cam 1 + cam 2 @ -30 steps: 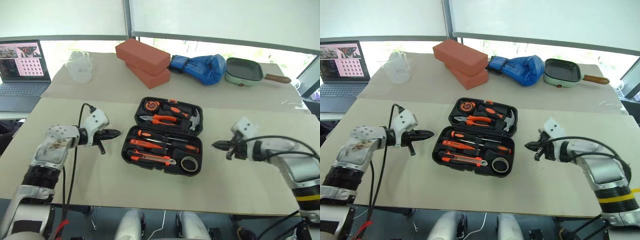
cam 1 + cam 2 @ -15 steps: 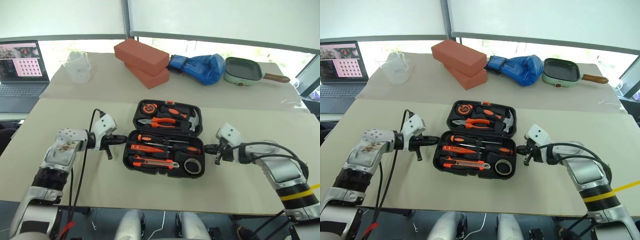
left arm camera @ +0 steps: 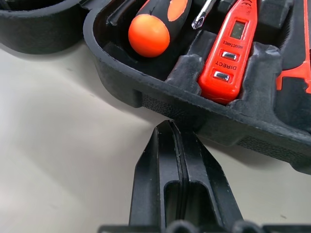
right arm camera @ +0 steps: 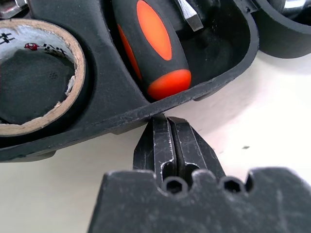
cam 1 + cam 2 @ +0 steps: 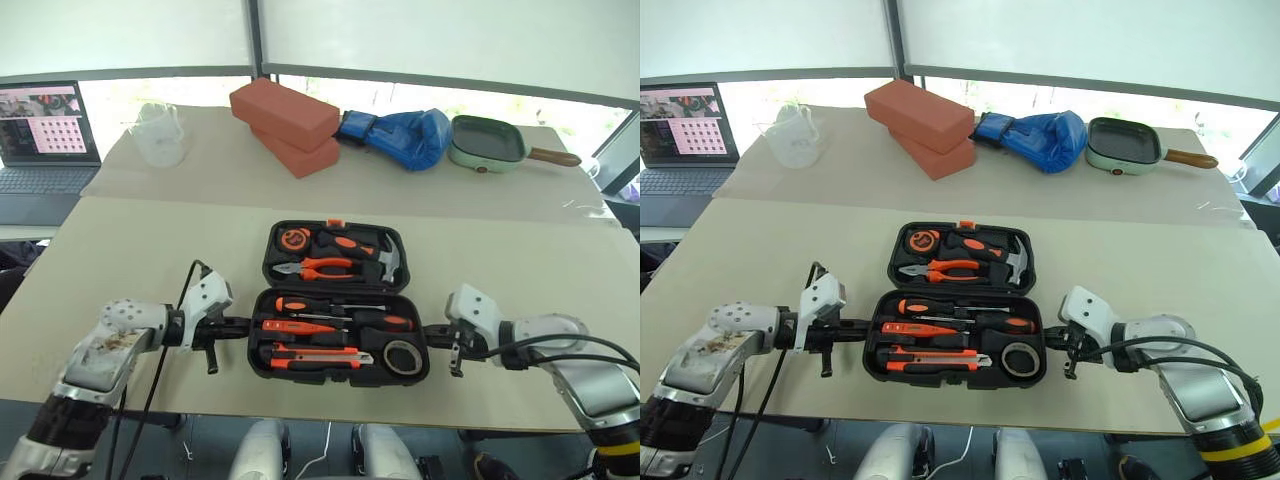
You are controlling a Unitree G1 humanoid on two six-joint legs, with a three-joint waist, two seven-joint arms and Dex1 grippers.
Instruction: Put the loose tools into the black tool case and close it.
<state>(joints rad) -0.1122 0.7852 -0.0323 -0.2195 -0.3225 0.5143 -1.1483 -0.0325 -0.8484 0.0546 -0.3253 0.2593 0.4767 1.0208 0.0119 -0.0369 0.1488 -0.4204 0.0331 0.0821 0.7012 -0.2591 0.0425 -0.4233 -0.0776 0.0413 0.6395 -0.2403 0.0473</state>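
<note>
The black tool case (image 5: 340,379) lies open near the table's front edge. Its near half holds a slim red screwdriver (image 5: 300,327), two black-and-orange screwdrivers (image 5: 300,304) (image 5: 385,322), a utility knife (image 5: 310,358) and a tape roll (image 5: 402,356). Pliers (image 5: 320,267) and a hammer (image 5: 385,255) sit in the far half. My left gripper (image 5: 243,324) is shut, its tip pressed against the case's left end wall (image 3: 160,92). My right gripper (image 5: 432,340) is shut too, its tip against the right end wall (image 4: 121,121), beside the tape roll (image 4: 39,82).
At the back of the table stand two stacked bricks (image 5: 285,115), a blue boxing glove (image 5: 400,135), a green square pan (image 5: 488,142) and a clear beaker (image 5: 158,133). A laptop (image 5: 45,135) sits off to the far left. The table's front edge runs just below the case.
Both shut grippers came in from the sides to the ends of the case. They then drew back toward me, and the case slid nearer the front edge between them.
</note>
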